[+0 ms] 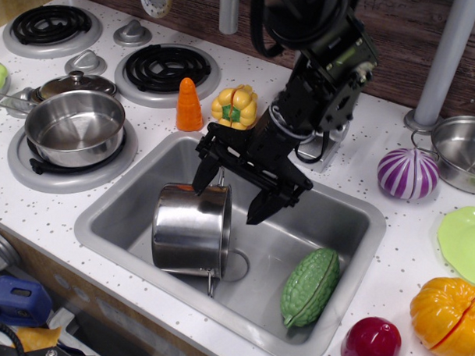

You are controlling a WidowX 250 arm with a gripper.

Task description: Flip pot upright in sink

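Note:
The tall shiny steel pot (pixel 189 229) lies on its side in the left part of the grey sink (pixel 353 221), its open mouth facing right and its wire loop handles at the rim. My gripper (pixel 230 196) is open, its two black fingers spread wide and pointing down just above and behind the pot's rim. The left finger (pixel 204 177) stands close to the upper wire handle; I cannot tell if it touches. The right finger (pixel 261 208) hangs over the sink floor. The gripper holds nothing.
A green bumpy gourd toy (pixel 310 286) lies in the sink's right front. A wider steel pan (pixel 74 127) sits on the left burner. An orange carrot (pixel 188 104) and yellow pepper (pixel 234 106) stand behind the sink. A striped purple ball (pixel 408 174), a steel bowl (pixel 463 152) and toy fruit sit right.

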